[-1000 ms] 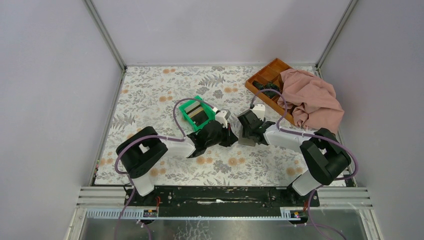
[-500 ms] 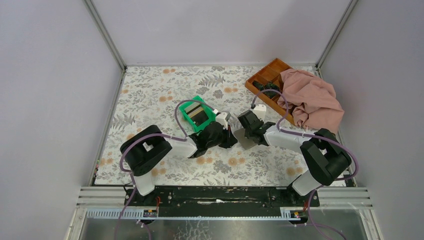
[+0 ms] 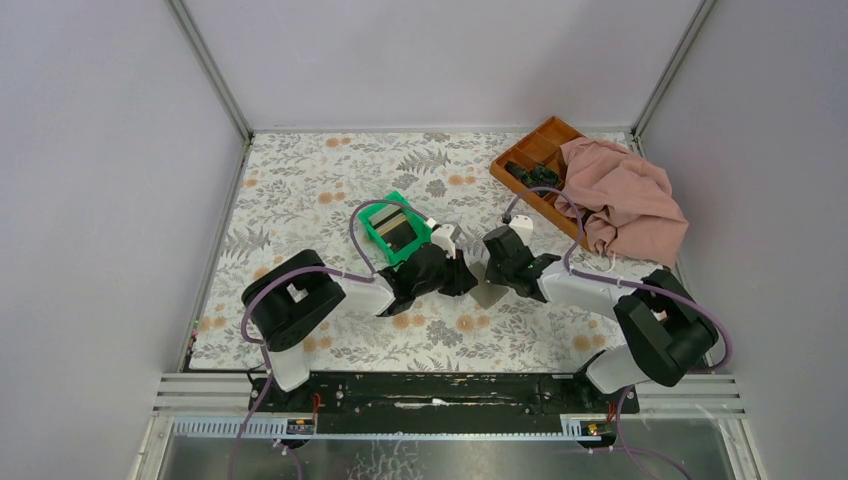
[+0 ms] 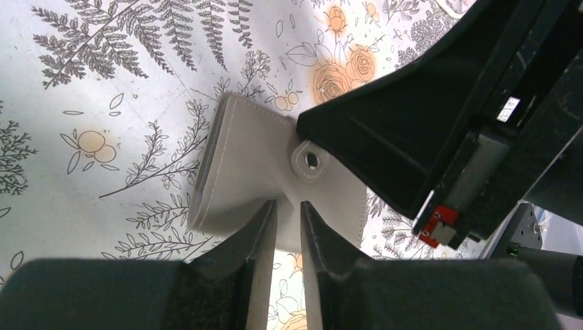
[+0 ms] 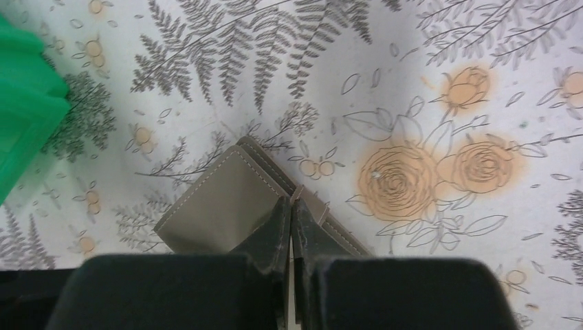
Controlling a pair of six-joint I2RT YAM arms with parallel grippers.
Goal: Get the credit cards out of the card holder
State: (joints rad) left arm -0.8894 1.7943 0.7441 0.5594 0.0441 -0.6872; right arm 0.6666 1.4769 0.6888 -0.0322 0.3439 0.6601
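A: Moved since the last look: the right gripper point(image 5: 291, 214) has swung in towards the left one and closed. The holder point(image 4: 237, 161) has slid slightly nearer the bases with it. The left gripper point(image 4: 289, 218) has cracked apart.

B: Grip state?

A: Right: fingers pinched tight on the holder's stitched edge. Left: a narrow slit, straddling the opposite edge near the snap point(image 4: 311, 159). It looks loose, not clamped.

B: Holder position?

A: Between the two grippers, near the bin point(image 5: 24, 110). Resting or just lifted, I cannot tell. It is folded and no cards show.

B: The step?

A: Opening it, I judge. The right should hold one flap. The left should re-bite the other flap alone, not both layers, then peel slowly. Risk: the flap slips, or the whole holder lifts.
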